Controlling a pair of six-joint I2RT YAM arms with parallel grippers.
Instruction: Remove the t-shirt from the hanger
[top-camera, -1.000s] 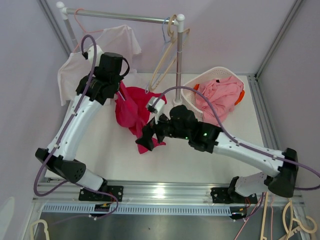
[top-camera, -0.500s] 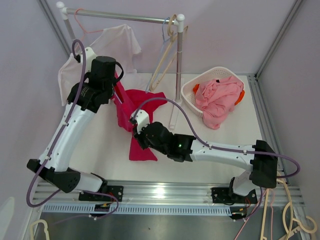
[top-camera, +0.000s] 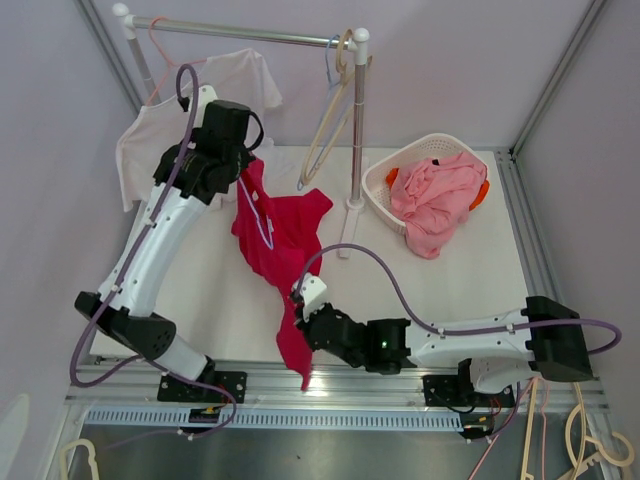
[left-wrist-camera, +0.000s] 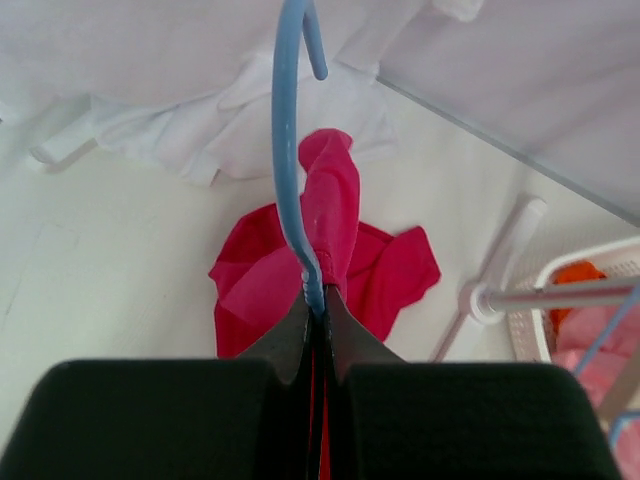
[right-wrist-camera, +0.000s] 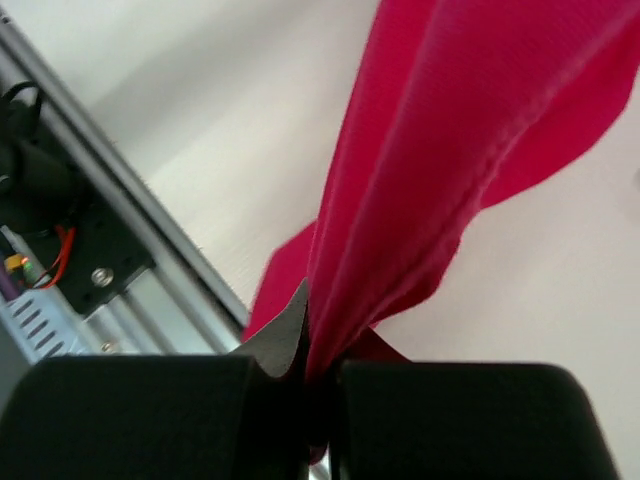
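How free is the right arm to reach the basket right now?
Probably not yet: the right gripper is shut on the shirt, stretched from the hanger in the left gripper. The basket sits far back; letting go should free it.

Pale lilac walls (top-camera: 450, 60), white tabletop (top-camera: 470, 270), metal clothes rail (top-camera: 240, 33) at back, alu extrusion (top-camera: 330, 385) along near edge

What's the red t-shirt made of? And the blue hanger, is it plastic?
Red t-shirt: soft knitted cloth, maybe cotton, with a matte look. You can see a smooth, plain surface and loose, drooping folds.
Blue hanger: probably plastic or plastic-coated wire. The hook is thin, smooth and slightly shiny, so I can't be sure which.
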